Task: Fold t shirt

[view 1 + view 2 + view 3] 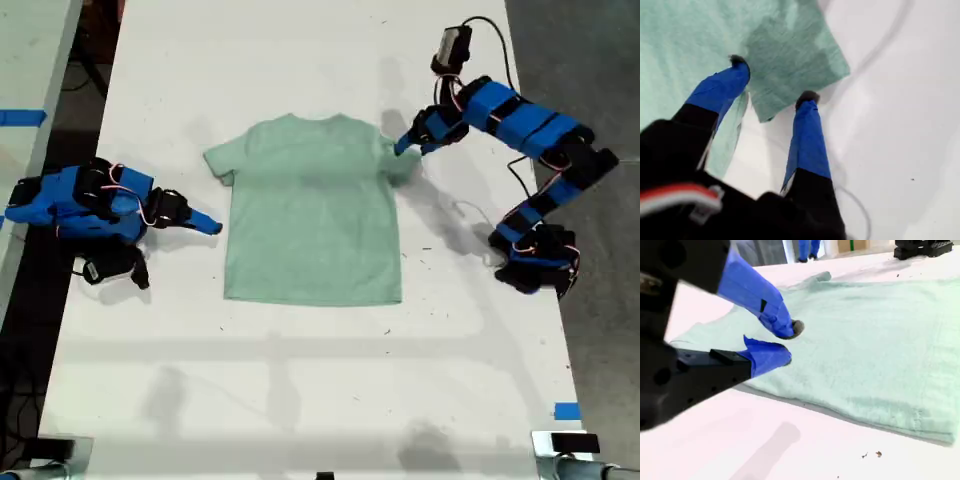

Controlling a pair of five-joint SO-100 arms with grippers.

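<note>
The pale mint-green t shirt (312, 215) lies flat on the white table (300, 380), neck toward the far edge. My first gripper (403, 145) is at the sleeve (398, 162) on the exterior view's right. In the first wrist view it (774, 79) is open, one fingertip (740, 62) above the cloth (690, 40) and the other (807, 96) at the sleeve's (795, 60) edge. My second gripper (210, 226) rests low on the table on the exterior view's left, just clear of the shirt's side. Its tips (790, 342) are together with nothing between them, and the shirt (865, 340) lies beyond.
The first arm's base (535, 258) stands at the exterior view's right table edge, with a thin cable (470, 210) on the table beside it. Blue tape marks (566, 411) sit near the front right corner. A second table (25, 117) flanks the exterior view's left.
</note>
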